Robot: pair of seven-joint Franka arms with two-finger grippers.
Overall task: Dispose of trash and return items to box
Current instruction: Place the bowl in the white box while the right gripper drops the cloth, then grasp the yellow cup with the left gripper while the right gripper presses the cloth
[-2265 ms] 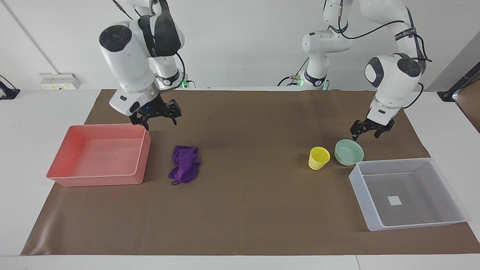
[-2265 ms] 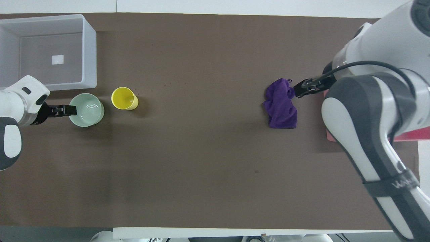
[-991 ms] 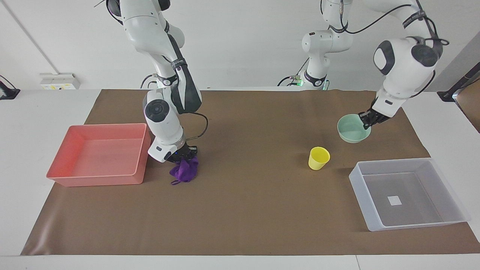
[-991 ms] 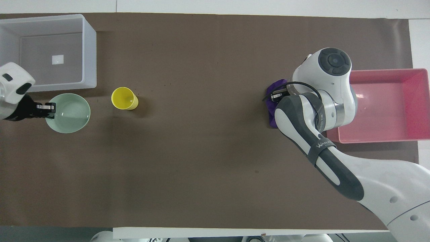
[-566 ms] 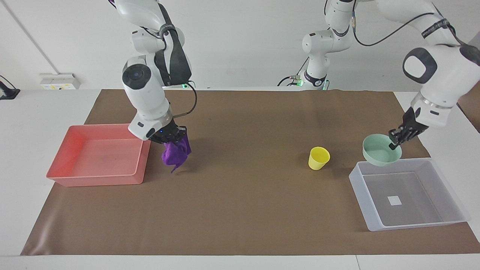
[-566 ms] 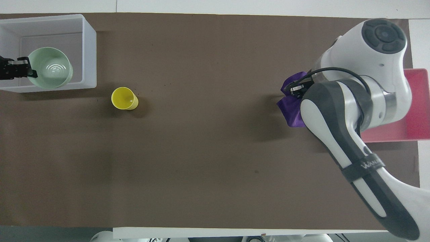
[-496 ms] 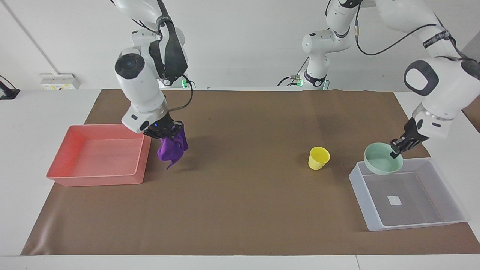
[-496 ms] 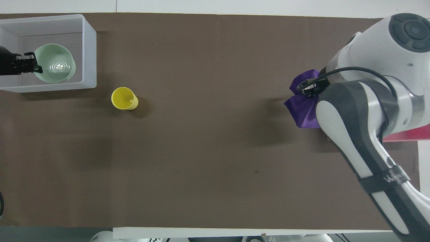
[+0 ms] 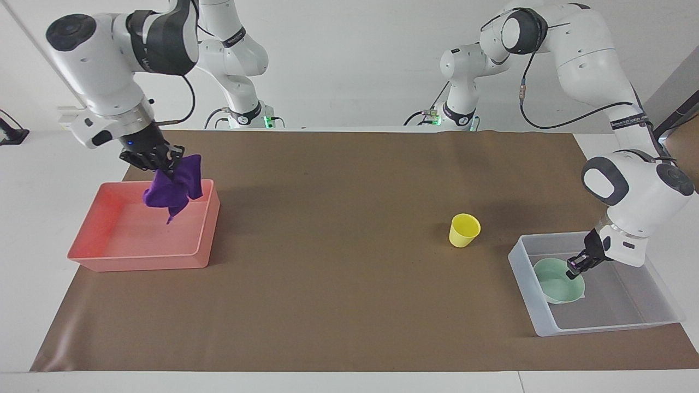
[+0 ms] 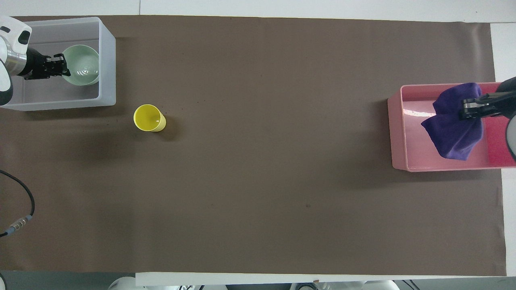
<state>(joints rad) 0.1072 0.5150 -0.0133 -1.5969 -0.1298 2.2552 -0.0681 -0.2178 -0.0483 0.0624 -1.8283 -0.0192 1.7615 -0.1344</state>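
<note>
Rag hangs pinched in right tool over pink tray's twelve o'clock side; release low; left tool, pinching bowl's rim in box, should part gently.

The purple rag is hanging crumpled in the air over the pink tray. The yellow cup is standing upright on the mat, at ten o'clock from the translucent box. The mint-green bowl is sitting tilted inside that box.

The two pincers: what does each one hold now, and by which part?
The right pincer holds the purple rag by its top edge, over the pink tray. The left pincer grips the mint-green bowl by its rim, inside the translucent box.
</note>
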